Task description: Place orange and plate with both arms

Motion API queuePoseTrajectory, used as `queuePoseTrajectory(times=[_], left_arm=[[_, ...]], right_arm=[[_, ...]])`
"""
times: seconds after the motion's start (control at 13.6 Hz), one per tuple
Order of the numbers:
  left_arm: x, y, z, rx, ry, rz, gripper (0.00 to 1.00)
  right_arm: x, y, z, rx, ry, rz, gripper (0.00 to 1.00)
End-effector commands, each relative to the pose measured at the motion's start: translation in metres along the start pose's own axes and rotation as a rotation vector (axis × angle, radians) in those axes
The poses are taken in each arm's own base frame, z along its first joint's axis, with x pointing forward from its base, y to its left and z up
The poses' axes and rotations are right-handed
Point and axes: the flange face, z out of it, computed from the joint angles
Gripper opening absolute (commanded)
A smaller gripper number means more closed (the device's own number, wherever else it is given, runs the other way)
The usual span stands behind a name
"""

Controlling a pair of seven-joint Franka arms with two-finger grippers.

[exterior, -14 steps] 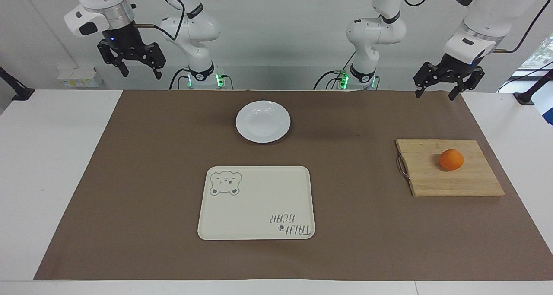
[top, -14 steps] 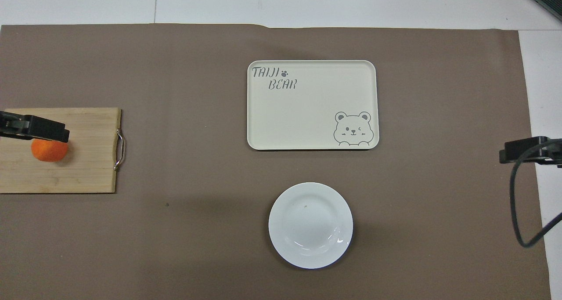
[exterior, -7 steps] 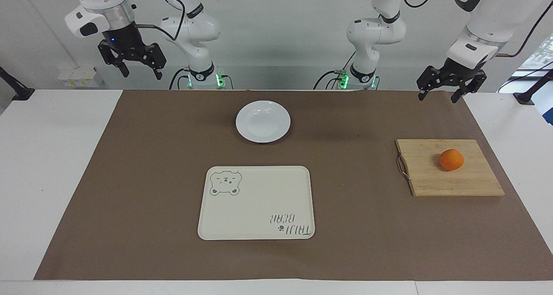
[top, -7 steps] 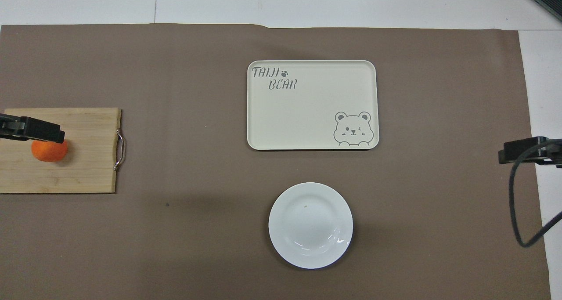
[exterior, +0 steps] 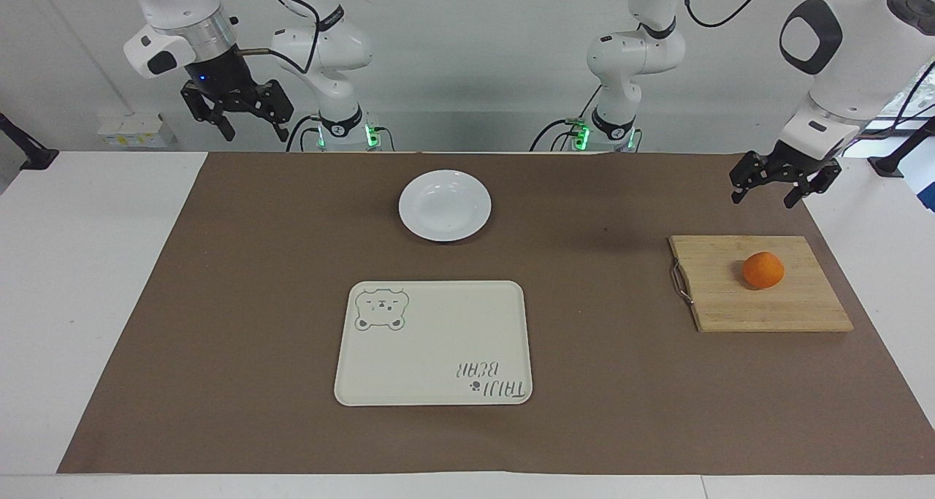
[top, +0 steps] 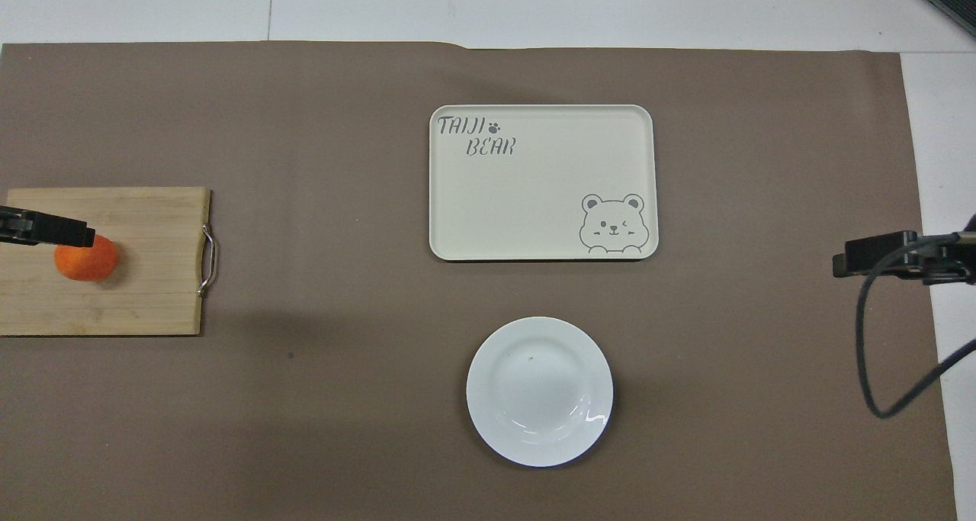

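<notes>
On wooden cutting board [exterior: 760, 283] near left arm's desk edge: small round orange [exterior: 763, 270], untouched. Glossy white round plate [exterior: 444, 205] at robots' edge, centre. Left gripper [exterior: 779, 185] above board, spread, empty; right gripper [exterior: 238, 113] raised, spread, empty, moving. Approach step. Next: descend, close on fruit.

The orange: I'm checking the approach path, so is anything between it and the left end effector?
Nothing visible. The orange sits alone on the cutting board, and the left end effector, fingers open, hangs in the air above the board, with only open space between them.
</notes>
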Motion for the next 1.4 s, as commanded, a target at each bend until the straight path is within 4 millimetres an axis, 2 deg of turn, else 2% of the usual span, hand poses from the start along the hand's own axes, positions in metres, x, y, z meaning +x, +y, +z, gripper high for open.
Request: queuePoseTrajectory(times=[0.0,0.15,0.37,0.52,0.59,0.74,0.81,0.96,1.03,1.18,1.25,1.33], left_arm=[[-0.009,-0.028,0.04,0.015,0.005,0.017,1.0],[-0.004,-0.053,0.062,0.021,0.017,0.021,1.0],[0.002,-0.09,0.12,0.014,0.0,0.028,1.0],[-0.001,-0.118,0.154,0.015,0.006,0.021,1.0],[0.002,-0.121,0.169,0.017,0.01,0.022,1.0],[0.0,-0.122,0.2,0.019,0.018,0.019,1.0],[0.0,-0.122,0.205,0.021,0.024,0.016,1.0],[-0.007,-0.125,0.217,0.01,0.002,0.007,1.0],[-0.01,-0.127,0.218,0.006,-0.006,0.002,1.0],[-0.012,-0.128,0.218,0.0,-0.017,-0.002,1.0],[-0.012,-0.127,0.218,-0.005,-0.026,-0.005,0.98],[-0.013,-0.126,0.218,-0.01,-0.036,-0.011,0.86]], right_arm=[[0.001,-0.008,0.023,0.036,-0.006,-0.027,1.0],[0.001,-0.008,0.043,0.073,-0.035,-0.021,1.0],[-0.001,-0.013,0.086,0.174,-0.089,-0.062,1.0],[-0.004,-0.012,0.115,0.211,-0.096,-0.127,1.0],[-0.007,-0.012,0.132,0.244,-0.12,-0.177,1.0],[-0.025,-0.007,0.188,0.336,-0.148,-0.171,1.0],[-0.033,-0.006,0.208,0.349,-0.131,-0.174,1.0],[-0.049,-0.016,0.239,0.403,-0.16,-0.149,1.0],[-0.058,-0.013,0.251,0.454,-0.163,-0.112,1.0],[-0.084,-0.012,0.29,0.563,-0.143,-0.103,1.0],[-0.093,-0.01,0.301,0.572,-0.135,-0.084,1.0],[-0.1,-0.01,0.31,0.599,-0.145,-0.062,1.0]])
